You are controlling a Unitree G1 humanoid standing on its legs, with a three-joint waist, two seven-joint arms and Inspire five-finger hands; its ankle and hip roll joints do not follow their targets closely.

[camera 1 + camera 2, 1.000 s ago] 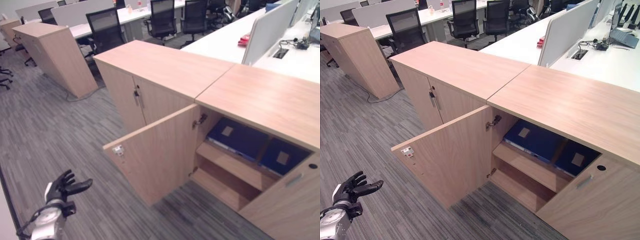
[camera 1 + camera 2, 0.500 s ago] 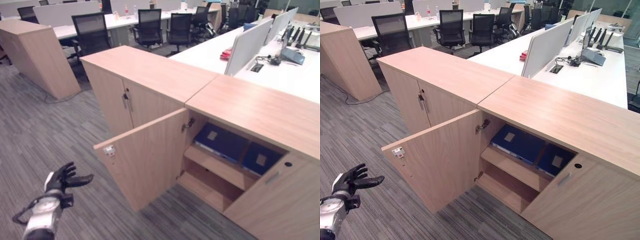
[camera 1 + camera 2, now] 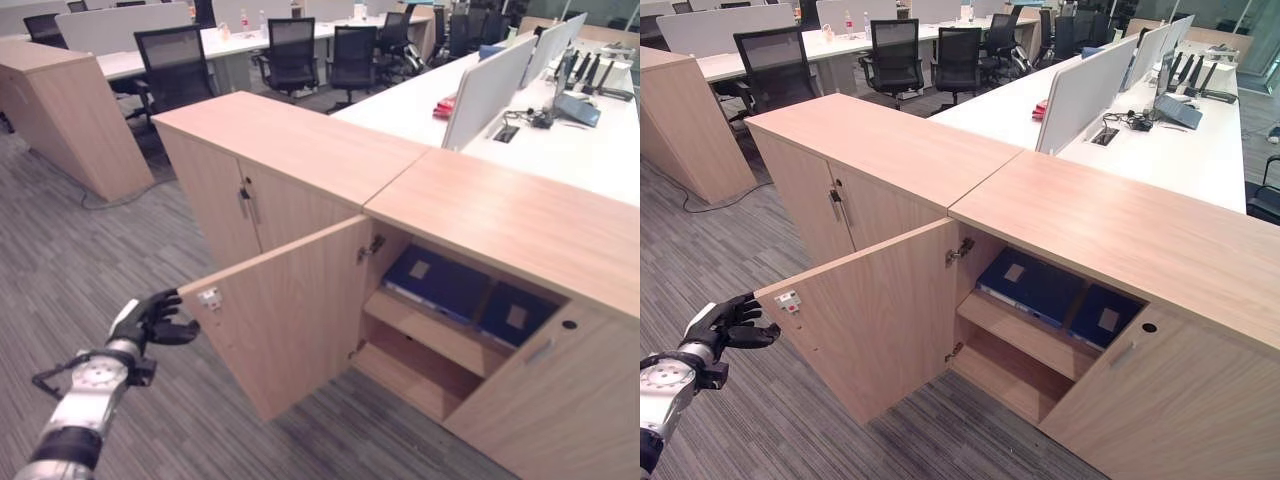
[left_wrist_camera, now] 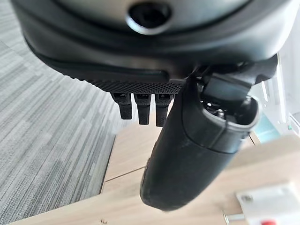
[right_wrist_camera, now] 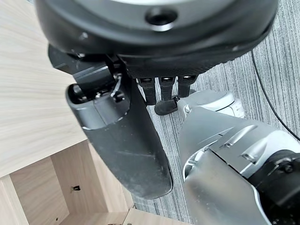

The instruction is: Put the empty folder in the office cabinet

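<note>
- My left hand (image 3: 155, 320) has come up since a second ago and now sits just beside the free edge of the open cabinet door (image 3: 290, 325), by its white latch (image 3: 209, 297); the fingers look loosely curled with the thumb out, clamped on nothing.
- I read that as lining up to push the door shut, which would finish the job.
- My right hand (image 5: 136, 140) shows in its own wrist view, fingers curled under and empty, beside pale cabinet wood.
- Inside the open office cabinet (image 3: 1110, 225), I count two blue folders (image 3: 1032, 285) lying on the upper shelf; which one is the empty folder I cannot tell. The lower shelf (image 3: 1005, 375) is bare.
- Cabinets: two joined, plus a third (image 3: 65, 110) well apart.
- Farther off: white desks (image 3: 1160, 130) and at least five black chairs (image 3: 175, 65).
</note>
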